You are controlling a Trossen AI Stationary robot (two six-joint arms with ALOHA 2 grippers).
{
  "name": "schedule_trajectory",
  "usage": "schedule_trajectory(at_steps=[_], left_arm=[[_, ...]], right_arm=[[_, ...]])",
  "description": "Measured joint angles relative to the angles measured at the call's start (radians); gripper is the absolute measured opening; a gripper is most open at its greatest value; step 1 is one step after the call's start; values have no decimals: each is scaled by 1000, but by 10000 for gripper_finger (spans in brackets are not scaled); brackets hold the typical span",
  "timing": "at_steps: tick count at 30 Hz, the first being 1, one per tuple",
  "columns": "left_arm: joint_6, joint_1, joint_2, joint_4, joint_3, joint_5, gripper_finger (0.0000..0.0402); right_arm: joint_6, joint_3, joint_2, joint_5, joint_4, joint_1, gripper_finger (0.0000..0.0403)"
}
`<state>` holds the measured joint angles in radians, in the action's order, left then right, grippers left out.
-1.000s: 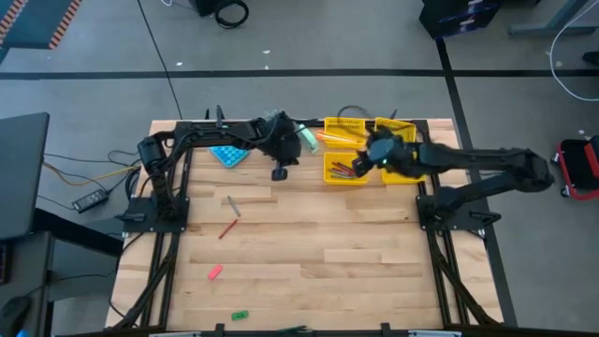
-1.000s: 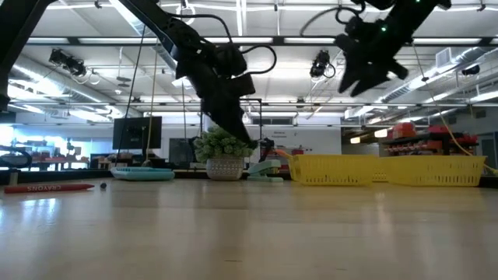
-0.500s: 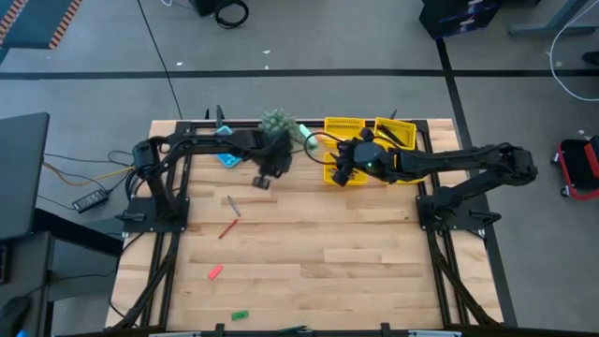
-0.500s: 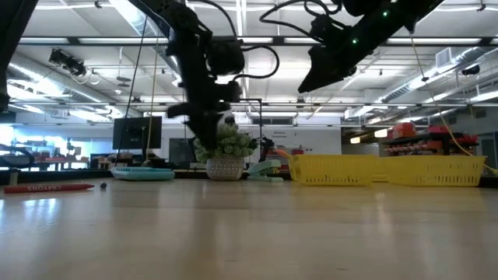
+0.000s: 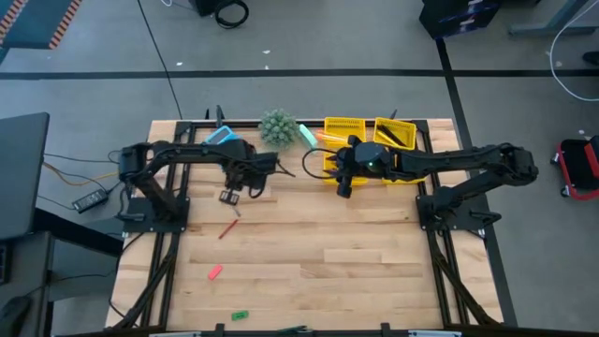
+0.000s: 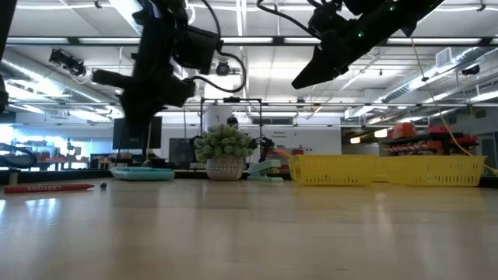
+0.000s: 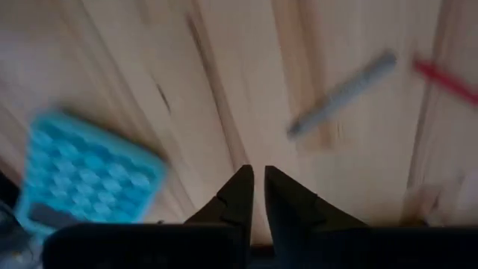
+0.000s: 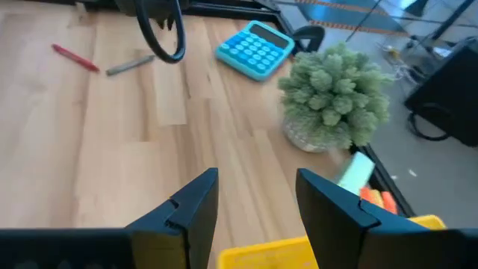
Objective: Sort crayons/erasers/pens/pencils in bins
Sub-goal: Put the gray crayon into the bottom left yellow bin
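Observation:
My left gripper [image 5: 228, 195] points down a little above the wood, just on the far side of a grey pen [image 5: 232, 207] [image 7: 343, 93]. Its fingers stand almost together with nothing between them [image 7: 258, 187]. A red crayon [image 5: 227, 227] [image 7: 448, 81] lies flat on the near side of the pen. A pink eraser [image 5: 214, 272] and a green eraser [image 5: 240, 315] lie toward the near edge. My right gripper [image 5: 344, 183] [image 8: 258, 187] hangs open and empty above the near left corner of the yellow bins [image 5: 344, 126] at the back right.
A blue calculator [image 5: 220, 138] [image 7: 82, 179] lies at the back left, just beyond my left gripper. A small potted plant [image 5: 278, 124] [image 8: 336, 97] stands between it and the bins, with a pale green object [image 5: 308, 136] beside it. Bare wood fills the middle and near right.
My left gripper has swung away from the bins toward the table's left and near side, tipping from a slant to point almost straight down over the grey pen. My right gripper has moved left across the bins to their near left corner and rolled about its own axis.

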<state>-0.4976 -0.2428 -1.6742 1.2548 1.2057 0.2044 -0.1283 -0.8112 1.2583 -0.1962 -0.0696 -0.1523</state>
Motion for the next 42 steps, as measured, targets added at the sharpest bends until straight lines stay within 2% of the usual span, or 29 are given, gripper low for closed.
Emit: schedule_trajectory(at_steps=[3,7,12,22,26,29,37,42], left_arm=[[21,23,67,22,-91,6,30],[96,107,184,23,-178,5,12],[168,205,294,-10,-240,16,19],[-154,212,335,-169,-463,50,109],[-230,211,336,-246,-471,143,145],[-263,206,336,-332,-458,132,162],[-441,193,333,-450,-459,24,159],[-496,153,333,-451,-460,-53,152]], right_arm=[[3,0,0,42,-12,9,186],[7,3,0,64,-17,28,186],[0,3,0,67,-12,44,186],[-19,3,0,67,-14,44,186],[-11,3,0,68,-41,48,186],[-10,4,0,71,-56,50,186],[-3,63,0,70,-36,50,186],[3,91,0,69,-17,50,186]])
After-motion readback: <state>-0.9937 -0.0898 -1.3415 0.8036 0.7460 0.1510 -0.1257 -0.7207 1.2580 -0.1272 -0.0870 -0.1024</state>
